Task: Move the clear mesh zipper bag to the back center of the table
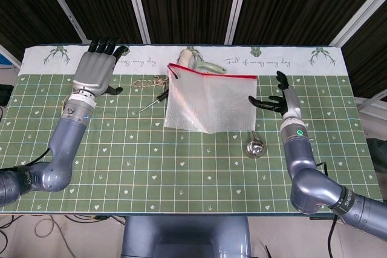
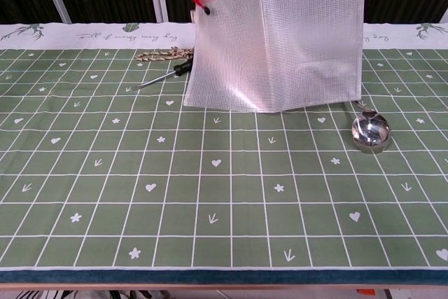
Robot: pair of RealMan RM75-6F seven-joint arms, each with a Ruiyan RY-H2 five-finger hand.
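The clear mesh zipper bag (image 1: 208,104) with a red zipper along its top stands tilted in mid-table, its lower edge down near the cloth; the chest view shows the bag (image 2: 280,47) leaning with its left top corner lower. My left hand (image 1: 94,72) is well off to the bag's left, fingers straight and apart, holding nothing. Just past the bag's right edge is my right hand (image 1: 275,98), fingers spread, with no grip on the bag that I can see.
A metal ladle (image 1: 254,146) lies right of the bag, also in the chest view (image 2: 369,133). A screwdriver (image 1: 151,102) and a braided cord (image 1: 145,81) lie left of it. A beige tool (image 1: 195,62) sits behind, at the table's back edge.
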